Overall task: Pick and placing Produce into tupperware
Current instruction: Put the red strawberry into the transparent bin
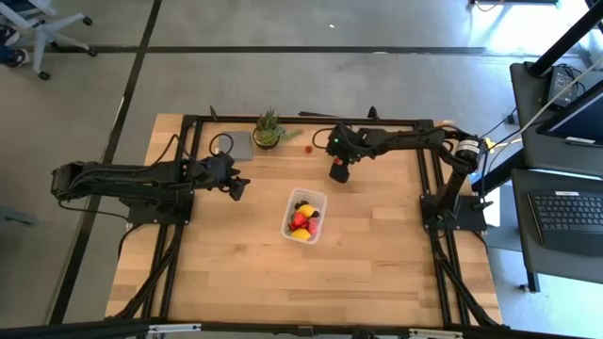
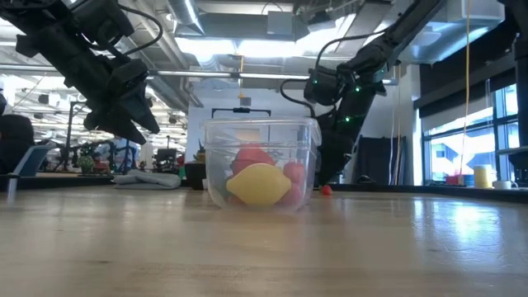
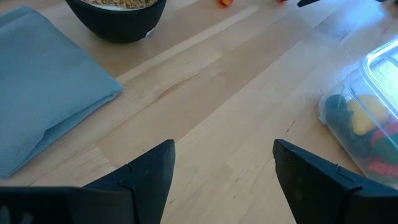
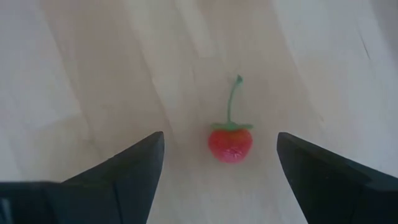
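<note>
The clear tupperware tub (image 1: 303,215) stands on the wooden table and holds yellow, red and dark produce pieces (image 2: 258,183). My right gripper (image 4: 219,138) hovers open over the table just beyond the tub's far right corner (image 1: 339,171). A small red strawberry-like piece with a green stem (image 4: 231,144) lies on the wood between its two fingers, touching neither. Another small red piece (image 1: 308,148) lies near the plant. My left gripper (image 3: 224,146) is open and above the table to the left of the tub (image 1: 237,185).
A green spiky plant in a dark pot (image 1: 268,129) and a folded grey-blue cloth (image 3: 43,87) sit at the table's far edge, left of centre. A red piece (image 3: 225,2) lies to the right of the pot. Bare wood spreads toward the near edge (image 1: 301,282).
</note>
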